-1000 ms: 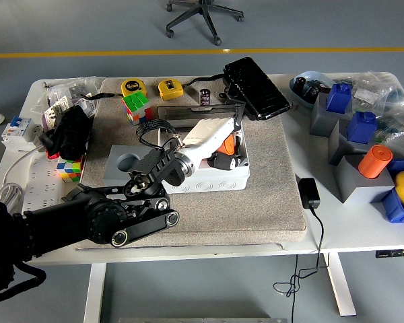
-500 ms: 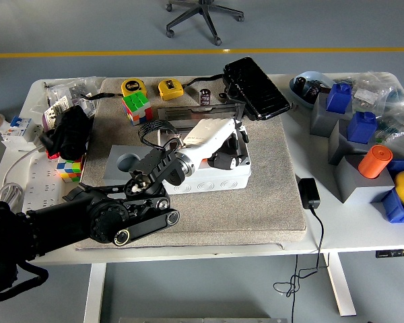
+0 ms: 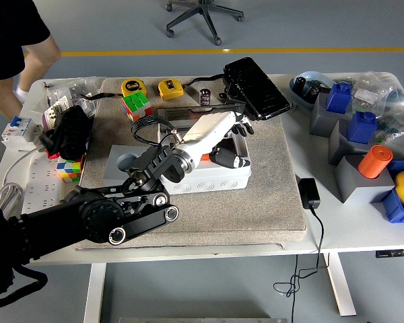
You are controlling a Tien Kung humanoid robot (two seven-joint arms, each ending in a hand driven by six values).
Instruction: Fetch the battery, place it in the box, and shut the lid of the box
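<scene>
Currently the left hand (image 3: 238,128) reaches over the open box (image 3: 209,176) from the lower left, white forearm angled up toward the far rim. Fingers (image 3: 244,129) are spread and relaxed, holding nothing, just short of the clear lid (image 3: 256,87), which lies tilted open beyond them. Below the fingers, inside the box, sits the orange battery with the hand's dark thumb beside it; the forearm partly hides both. A person (image 3: 17,40) stands at the far left corner of the table (image 3: 337,222). Right arm not visible.
</scene>
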